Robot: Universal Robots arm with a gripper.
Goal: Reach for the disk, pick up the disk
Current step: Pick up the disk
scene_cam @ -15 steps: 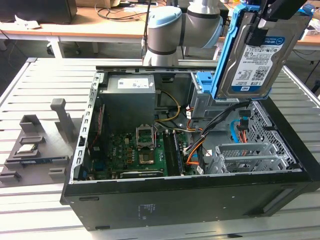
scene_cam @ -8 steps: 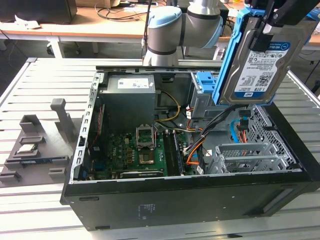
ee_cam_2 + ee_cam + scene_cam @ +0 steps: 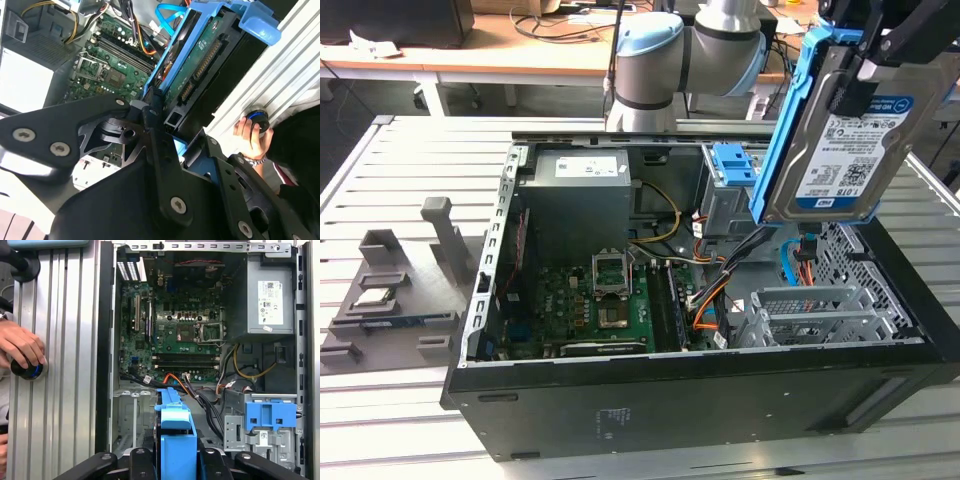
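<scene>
Clearly, the disk [image 3: 850, 125] is gripped by the gripper [image 3: 880, 45] and held up in the air, lifted out of the open computer case [image 3: 720, 400], toward the exterior view's right and far side of the case. In the exterior view the disk is tilted, with its white-and-blue label turned toward the camera and a blue rail along its left edge. The gripper fingers are clamped on the disk's upper part, at the top of the exterior view.

In the second wrist view the disk [image 3: 200, 65] is seen from its underside, with its green circuit board and blue frame, and the black gripper fingers [image 3: 150, 120] are closed against its edge. In the first wrist view the blue rail of the disk [image 3: 175, 440] is held between the black fingers, above the open case [image 3: 105, 340].

Inside the case a green motherboard [image 3: 605, 310] is laid flat, a grey power supply [image 3: 575, 200] is set at the far side, and a bare blue bracket [image 3: 732, 162] is seated near the drive bay.

On the slatted table [image 3: 400, 420], at the exterior view's left, a grey holder [image 3: 395, 290] is placed right beside the case.

A person's hand [image 3: 20, 345] is rested on a round blue-and-black knob [image 3: 29, 370] on the table, beside the case.
</scene>
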